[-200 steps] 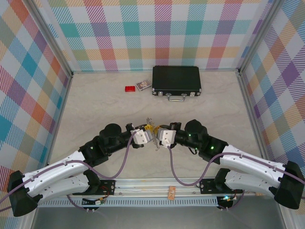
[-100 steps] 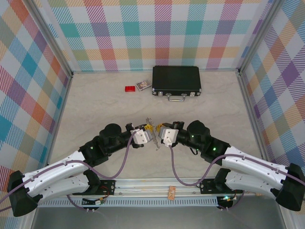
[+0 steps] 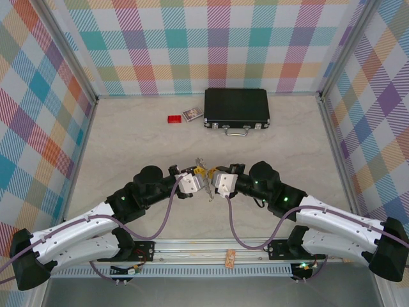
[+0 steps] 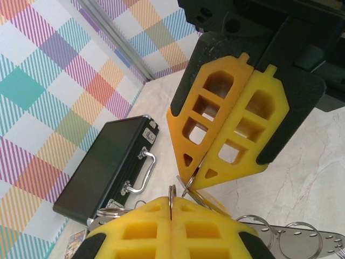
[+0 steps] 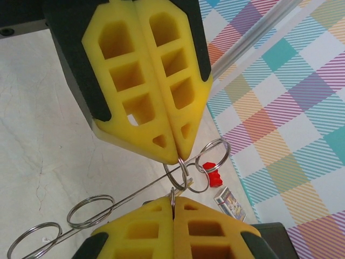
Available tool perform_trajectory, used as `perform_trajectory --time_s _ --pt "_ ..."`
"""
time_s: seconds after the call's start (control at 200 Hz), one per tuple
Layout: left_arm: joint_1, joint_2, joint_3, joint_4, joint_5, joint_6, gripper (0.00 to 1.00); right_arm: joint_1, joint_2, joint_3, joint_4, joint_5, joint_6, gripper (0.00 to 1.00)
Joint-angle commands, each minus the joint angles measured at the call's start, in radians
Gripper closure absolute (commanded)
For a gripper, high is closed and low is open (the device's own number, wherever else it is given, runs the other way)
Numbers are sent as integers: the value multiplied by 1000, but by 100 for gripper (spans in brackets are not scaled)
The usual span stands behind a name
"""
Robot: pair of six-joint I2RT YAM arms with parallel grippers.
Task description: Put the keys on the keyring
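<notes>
While both arms reach in from the bottom corners of the top view, their wrists meet at frame centre, well above the pale table [image 3: 128,141].

- Left arm [image 3: 96,224]: runs from lower left, elbow bent, forearm angled up and right to centre.
- Left gripper [image 4: 171,204]: yellow fingers pressed flat together with no gap between them. A thin wire loop sticks out of the seam at the tips, so it is clenched on the keyring [image 5: 186,171].
- Keyring: a long flat metal bar with thin grey wire loops along it, held off the table between the two sets of tips, at centre of the right wrist view. More rings [image 5: 89,210] trail from it toward the lower left of that view.
- Right gripper [image 5: 172,208]: fingers likewise closed tight, pinching a loop of the same keyring, tip to tip with the left.
- Right arm [image 3: 332,220]: mirrors the left, entering from lower right.
- Black case [image 3: 236,107] lies upper centre, well apart, with a red block [image 3: 174,119] to its left.
</notes>
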Motion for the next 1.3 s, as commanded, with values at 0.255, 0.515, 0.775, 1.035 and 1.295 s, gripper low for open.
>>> perform_trajectory --time_s 0.255,0.515,0.775,1.035,1.295 --pt "-11 1 33 33 11 -11 100 7 -13 -1 70 23 25 100" --pt "-12 -3 30 33 12 -12 100 6 -15 0 55 38 31 100" --pt "-11 -12 29 25 9 -11 100 5 -51 -7 14 34 16 100" --pt "-11 4 30 -7 18 51 100 6 -79 1 -43 40 -61 100" --pt "-12 -4 24 4 29 77 100 12 -88 -7 -66 19 -125 100"
